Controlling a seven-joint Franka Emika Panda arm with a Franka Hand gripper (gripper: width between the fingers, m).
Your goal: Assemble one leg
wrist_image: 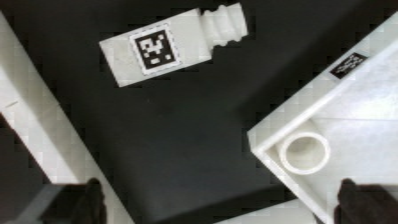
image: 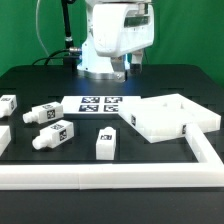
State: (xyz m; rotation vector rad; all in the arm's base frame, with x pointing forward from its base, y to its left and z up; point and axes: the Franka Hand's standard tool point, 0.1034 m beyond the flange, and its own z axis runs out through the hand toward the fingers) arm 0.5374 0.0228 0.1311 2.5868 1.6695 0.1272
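Several white legs with black-and-white tags lie on the black table: one leg near the middle front, another and a third at the exterior view's left. The large white square panel lies at the exterior view's right. My gripper hangs high at the back, above the table, open and empty. In the wrist view one leg lies on its side with its tag up, apart from the panel, whose round corner hole shows. My gripper has its dark fingertips wide apart with nothing between them.
The marker board lies behind the legs. A further leg lies at the far left of the exterior view. A low white wall runs along the front and up the right side. A white strip shows at the wrist view's edge.
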